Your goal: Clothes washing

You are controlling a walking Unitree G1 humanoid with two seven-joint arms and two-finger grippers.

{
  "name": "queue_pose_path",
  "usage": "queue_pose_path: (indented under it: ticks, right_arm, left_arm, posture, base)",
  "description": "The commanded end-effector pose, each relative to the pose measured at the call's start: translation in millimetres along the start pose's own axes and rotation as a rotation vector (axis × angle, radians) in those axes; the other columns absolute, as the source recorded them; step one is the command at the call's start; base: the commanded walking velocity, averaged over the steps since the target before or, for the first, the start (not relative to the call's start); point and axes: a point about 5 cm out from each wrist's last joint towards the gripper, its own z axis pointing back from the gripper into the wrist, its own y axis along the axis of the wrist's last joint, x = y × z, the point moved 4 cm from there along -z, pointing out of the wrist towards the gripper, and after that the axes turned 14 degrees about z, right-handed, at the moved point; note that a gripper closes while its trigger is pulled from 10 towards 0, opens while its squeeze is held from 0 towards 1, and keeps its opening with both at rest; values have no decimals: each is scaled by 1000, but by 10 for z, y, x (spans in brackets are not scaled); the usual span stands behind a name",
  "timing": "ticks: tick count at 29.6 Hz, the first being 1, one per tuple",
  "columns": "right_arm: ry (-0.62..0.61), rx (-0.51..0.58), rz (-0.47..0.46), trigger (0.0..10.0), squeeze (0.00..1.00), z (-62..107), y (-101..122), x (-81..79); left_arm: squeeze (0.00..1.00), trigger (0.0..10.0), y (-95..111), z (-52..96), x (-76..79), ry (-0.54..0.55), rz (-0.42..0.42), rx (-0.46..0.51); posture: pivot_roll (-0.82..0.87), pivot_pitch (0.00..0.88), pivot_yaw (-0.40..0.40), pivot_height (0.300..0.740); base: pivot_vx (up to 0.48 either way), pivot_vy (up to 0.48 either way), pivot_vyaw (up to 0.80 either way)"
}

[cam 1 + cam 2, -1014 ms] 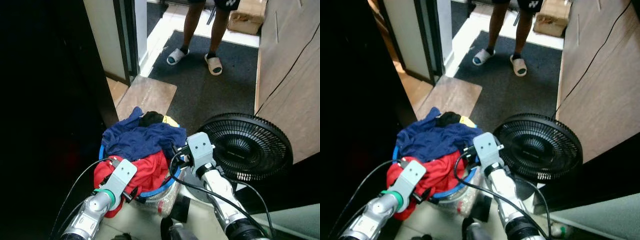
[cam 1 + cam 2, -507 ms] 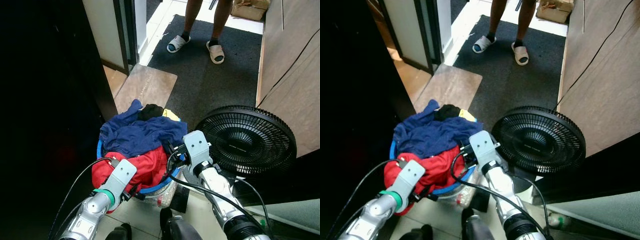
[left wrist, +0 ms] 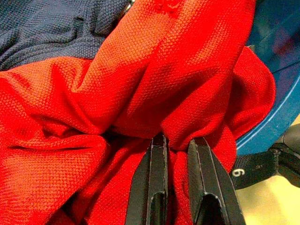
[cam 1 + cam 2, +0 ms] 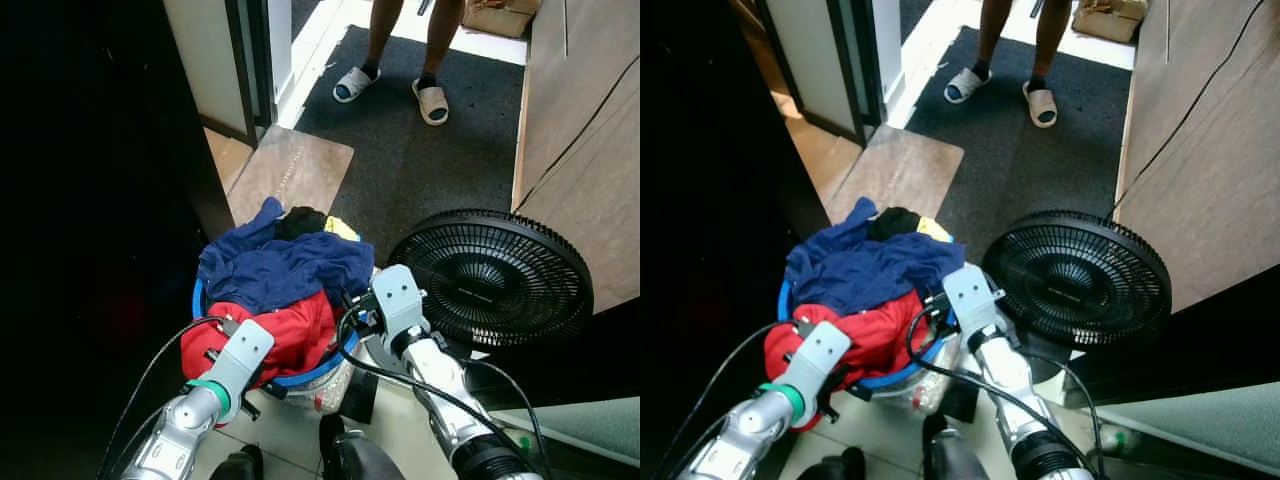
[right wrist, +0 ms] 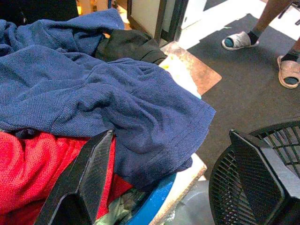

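The left gripper [image 3: 177, 143] pinches the red knit garment [image 3: 140, 89] in the round blue laundry basket [image 4: 320, 372], the right gripper [image 5: 178, 154] spread wide over the navy cloth [image 5: 93, 98], so lifting looks next.

The person [image 4: 405, 55] at the far end was cut off above the shins by the picture's edge. The blue basket [image 4: 305, 374] lay almost wholly buried under clothes, only a rim showing. The left side of the scene was too dark to read.
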Motion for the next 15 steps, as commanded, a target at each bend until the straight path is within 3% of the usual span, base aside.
queue_pose_path:
  ticks: [1, 5, 6, 7, 8, 11, 12, 13, 14, 15]
  right_arm:
    - [16, -40, -6, 10000, 0, 66, -105, -65]
    - [16, -40, -6, 10000, 0, 65, -106, -64]
    - [-1, -28, -12, 10000, 0, 53, -72, -33]
    - [-18, -14, -18, 10000, 0, 43, -34, 4]
    - [-36, -2, -27, 10000, 0, 32, 2, 38]
    - [-47, 6, -33, 10000, 0, 26, 24, 60]
    - [-72, 35, -40, 10000, 0, 19, 108, 119]
    - [-72, 35, -40, 10000, 0, 19, 108, 119]
    - [-98, 68, -48, 10000, 0, 18, 200, 182]
    - [-98, 68, -48, 10000, 0, 18, 200, 182]
  left_arm:
    - [0, 0, -304, 65, 22, 1, 30, -100]
    - [0, 0, -295, 70, 25, -1, 30, -95]
    - [0, 0, -82, 89, 14, -4, 83, -21]
    - [0, 157, 124, 121, 8, -13, 131, 48]
    - [0, 10000, 326, 152, 2, -22, 169, 118]
    - [0, 10000, 447, 176, -2, -29, 190, 162]
    - [0, 10000, 695, 224, 36, -67, 212, 240]
    - [0, 10000, 695, 224, 36, -67, 212, 240]
    - [0, 10000, 946, 291, 88, -112, 219, 321]
    - [0, 10000, 946, 291, 88, -112, 219, 321]
  posture:
    - [116, 376, 42, 740]
    - [116, 376, 42, 740]
    - [129, 312, 37, 740]
    - [130, 306, 37, 740]
    - [134, 270, 35, 740]
    - [134, 270, 35, 740]
    - [133, 229, 36, 740]
    - [133, 229, 36, 740]
    - [131, 191, 37, 740]
    - [131, 191, 37, 740]
  base:
    - [0, 0, 0]
    - [0, 0, 0]
    - [0, 0, 0]
    - [0, 0, 0]
    - [0, 0, 0]
    - [0, 0, 0]
    - [0, 0, 0]
    - [0, 0, 0]
    - [0, 0, 0]
    - [0, 0, 0]
